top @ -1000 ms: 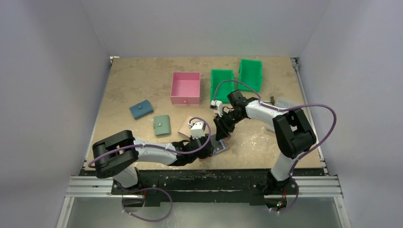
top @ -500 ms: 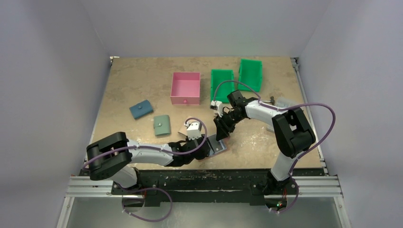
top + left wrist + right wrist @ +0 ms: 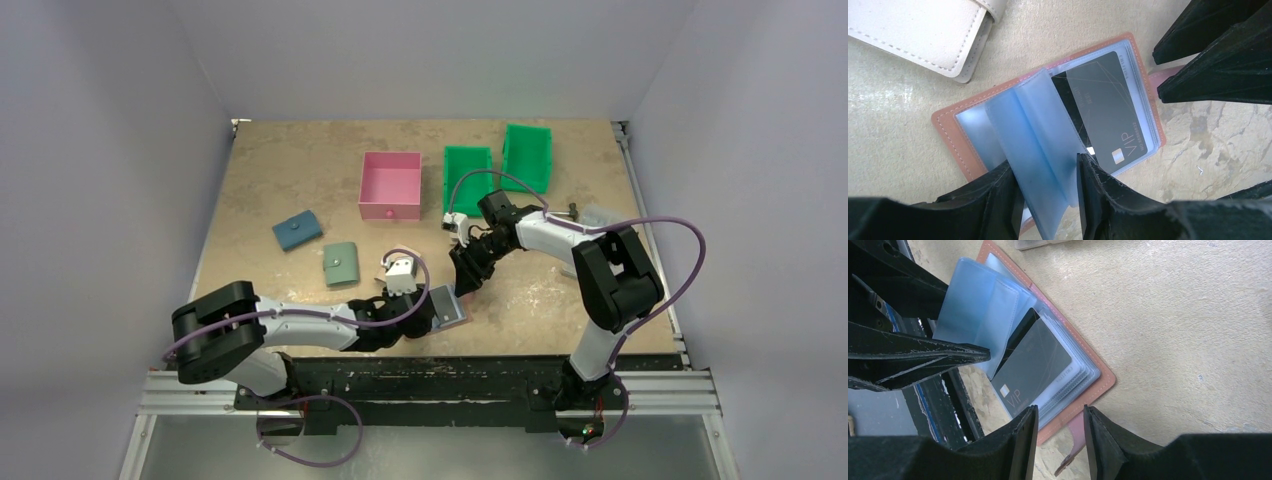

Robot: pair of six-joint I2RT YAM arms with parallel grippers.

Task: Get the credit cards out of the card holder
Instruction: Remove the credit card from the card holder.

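Now, from above, the card holder point(image 3: 455, 312) is seen open at lower centre, the left arm point(image 3: 300, 322) stretched low to it, the right gripper point(image 3: 466, 283) just above. At the left wrist, the left gripper point(image 3: 1045, 162) is open around the blue sleeve point(image 3: 1028, 125), baring the black card point(image 3: 1103, 110). At the right wrist, the fingers point(image 3: 1015, 445) are spread, empty; the card's edge should be pinched squarely.
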